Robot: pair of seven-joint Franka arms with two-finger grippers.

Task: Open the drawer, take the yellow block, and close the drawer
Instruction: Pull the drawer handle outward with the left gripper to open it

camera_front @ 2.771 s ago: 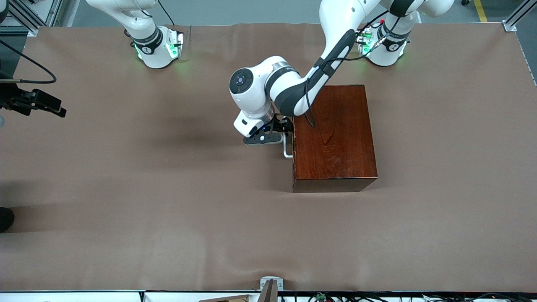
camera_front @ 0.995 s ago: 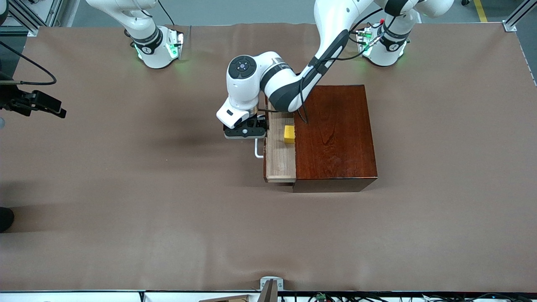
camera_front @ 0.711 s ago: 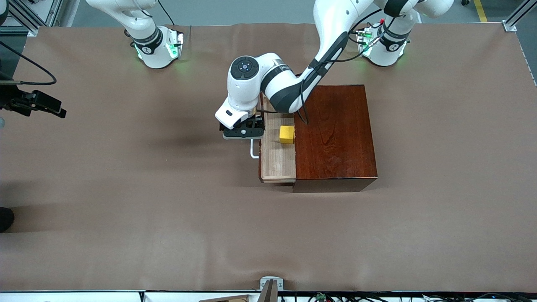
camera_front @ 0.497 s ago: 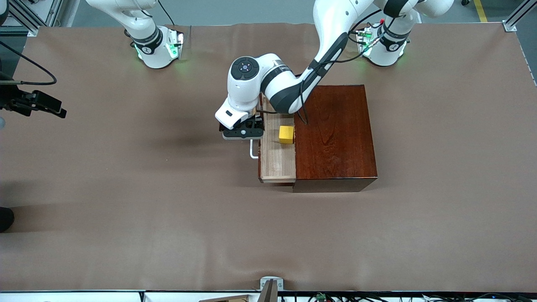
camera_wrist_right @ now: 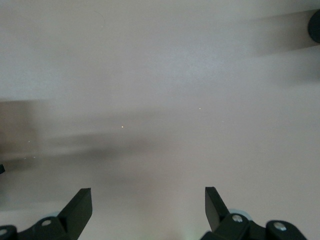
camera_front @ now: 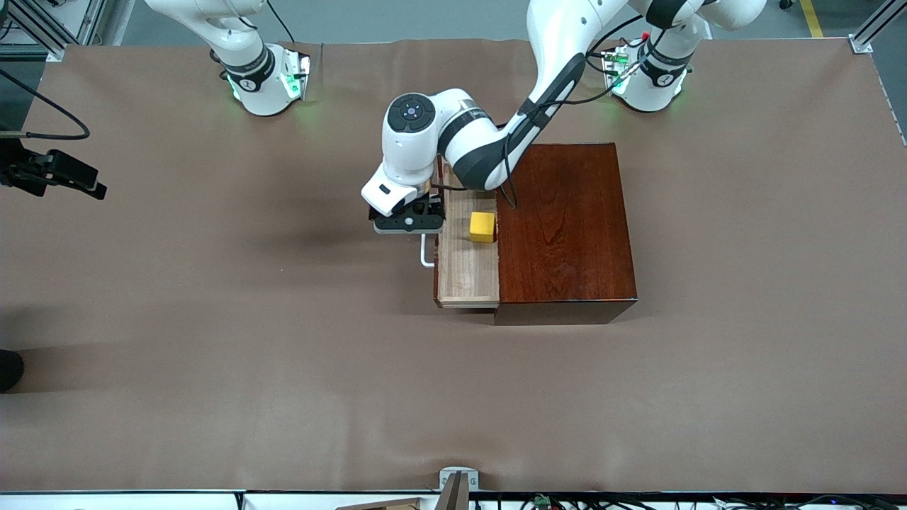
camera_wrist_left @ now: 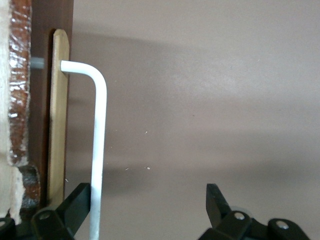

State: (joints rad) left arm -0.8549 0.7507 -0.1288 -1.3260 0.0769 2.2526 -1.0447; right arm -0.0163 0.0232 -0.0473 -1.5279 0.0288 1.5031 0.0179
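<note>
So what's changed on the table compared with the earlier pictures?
The left hand has pulled the drawer out of the wooden box toward the right arm's end, uncovering the yellow block, and now stands open at the handle. The box and the waiting right hand stayed put.

Box (camera_front: 567,227) dark reddish-brown, glossy, visible grain. Drawer (camera_front: 468,273) pale wood; handle (camera_wrist_left: 98,150) white. Block (camera_front: 482,227) bright yellow. Tabletop (camera_front: 212,319) plain brown. Arms white, grey joints; end effector fingers (camera_wrist_left: 75,207) black.
</note>
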